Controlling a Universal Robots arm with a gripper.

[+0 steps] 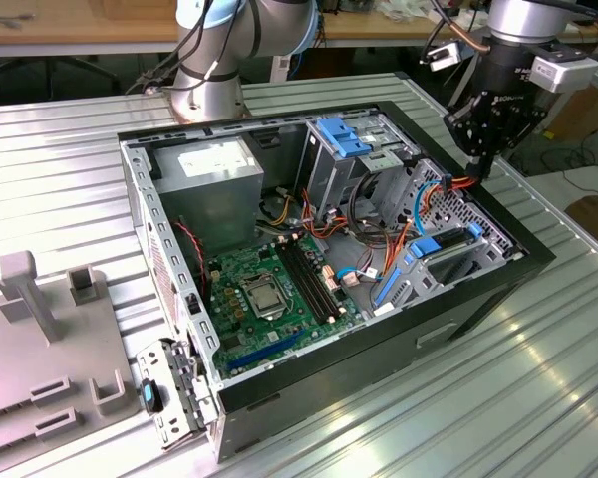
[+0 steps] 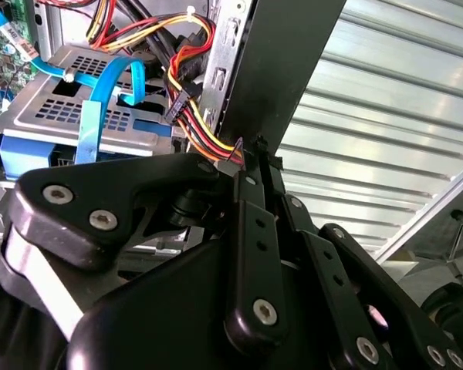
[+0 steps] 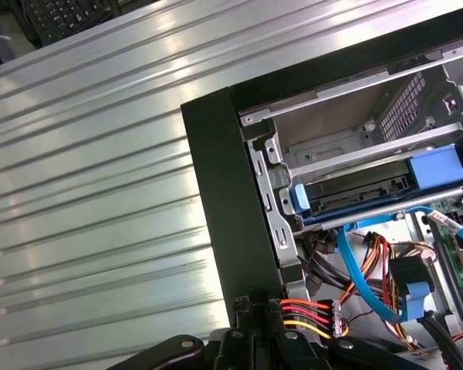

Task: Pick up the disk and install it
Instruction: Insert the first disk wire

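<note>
The disk [image 3: 355, 193] lies flat inside the drive bay at the corner of the open computer case [image 1: 478, 299]. It shows as a dark slab with blue plastic at both ends. In the exterior view my gripper [image 1: 478, 167] hangs over the case's far corner at the exterior view's right, tips down at the rim. In both wrist views its fingers [image 2: 251, 200] meet at the black case wall, so the gripper [image 3: 256, 305] looks shut. A red, orange and yellow wire bundle [image 3: 309, 317] runs right beside the tips. Whether the wires are pinched I cannot tell.
The case holds a green motherboard [image 1: 269, 289], a grey power supply box [image 1: 214, 174] and a blue-tabbed drive cage [image 1: 344, 139]. Blue data cables [image 2: 92, 100] cross a perforated metal tray. Ribbed metal tabletop [image 3: 92, 169] surrounds the case. A grey fixture [image 1: 40, 329] stands at the exterior view's left.
</note>
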